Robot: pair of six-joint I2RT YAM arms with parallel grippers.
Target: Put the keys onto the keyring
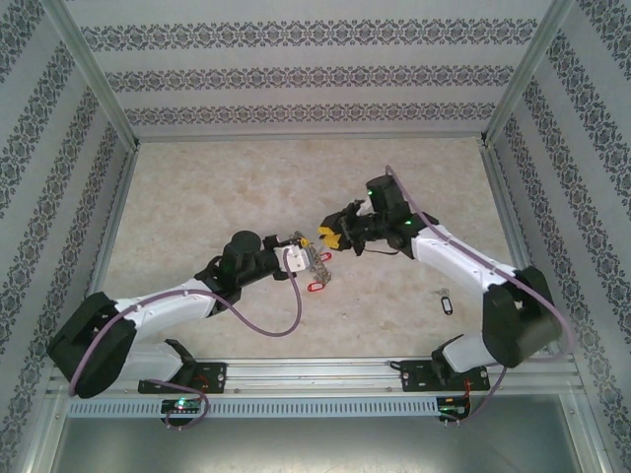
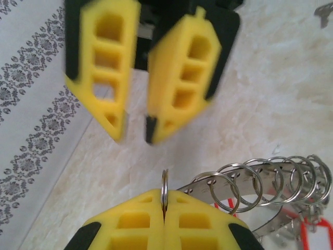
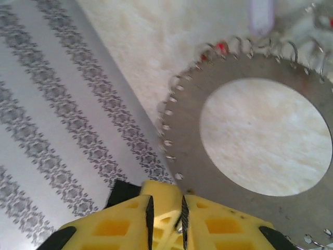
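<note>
– Left end effector (image 2: 164, 208): how do its fingers stand?
– Together, clamped on one small ring (image 2: 164, 183) at the rim of the keyring (image 2: 263, 174). It holds the keyring up over the middle of the tabletop (image 1: 217, 187).
– And the right end effector (image 2: 136, 133)?
– Its fingers are slightly apart, with nothing between the tips. It hangs just beyond the keyring, tips pointing at the clamped ring and clear of it in the left wrist view.
– What does the keyring look like?
– It is a flat metal doughnut with a row of small rings through holes along its rim. From the right wrist, that rim lies just beside the right fingers; I cannot tell whether they touch.
– Where are the keys?
– A red tag (image 1: 315, 287) hangs just under the keyring, on the side toward the arm bases. A key (image 1: 445, 304) with a dark tag lies on the tabletop well to the right of the keyring, apart from both arms.
</note>
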